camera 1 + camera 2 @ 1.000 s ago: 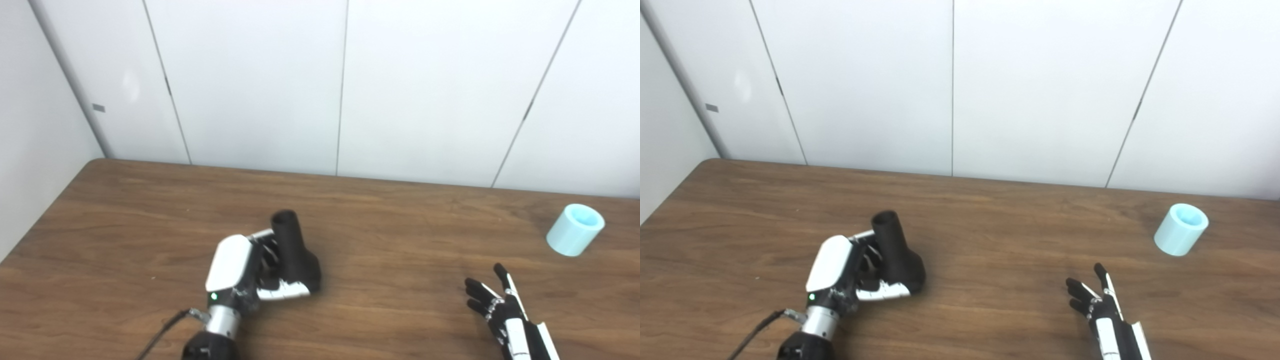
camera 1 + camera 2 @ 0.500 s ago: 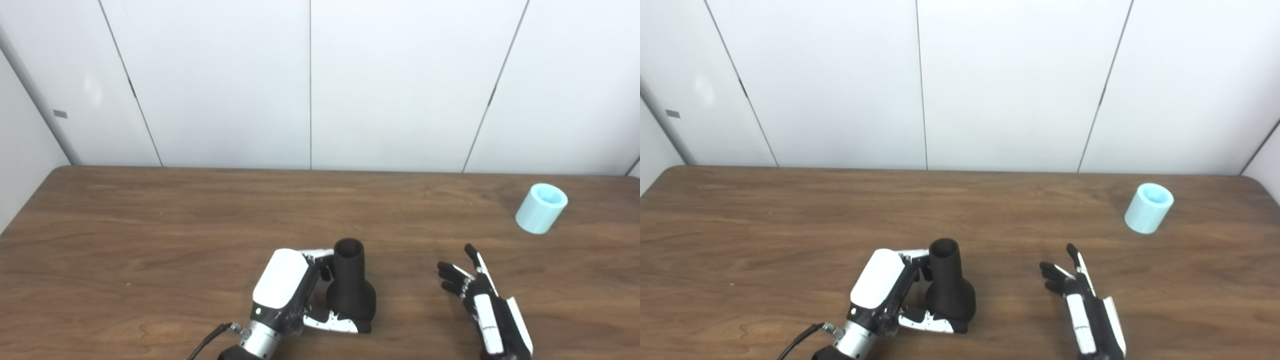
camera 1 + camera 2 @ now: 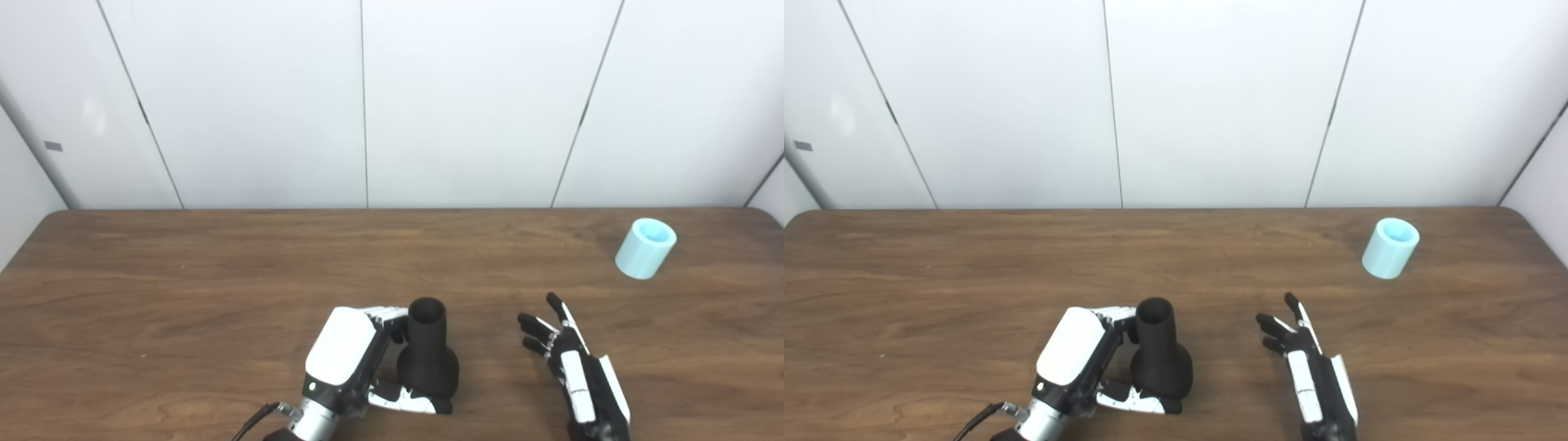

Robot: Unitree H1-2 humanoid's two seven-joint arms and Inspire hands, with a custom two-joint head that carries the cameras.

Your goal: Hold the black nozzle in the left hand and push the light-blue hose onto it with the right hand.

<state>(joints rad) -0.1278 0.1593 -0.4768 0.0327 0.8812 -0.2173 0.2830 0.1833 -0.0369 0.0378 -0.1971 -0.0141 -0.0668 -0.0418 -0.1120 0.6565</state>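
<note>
The black nozzle [image 3: 427,358] stands upright near the table's front edge, narrow open end up and wide base down. My left hand [image 3: 346,359] is wrapped around it, fingers behind the neck and thumb under the base. The light-blue hose [image 3: 645,248], a short open cylinder, stands alone at the far right of the table. My right hand [image 3: 576,370] hovers low to the right of the nozzle, flat, fingers spread and holding nothing, well short of the hose.
The brown wooden table [image 3: 184,282] fills the lower half of the view. White wall panels [image 3: 367,104] rise right behind its far edge. A dark cable [image 3: 251,424] trails from my left wrist.
The camera has swung to the right, so the whole scene has shifted. My right hand has crept a little forward, and the left hand keeps its hold on the nozzle.
</note>
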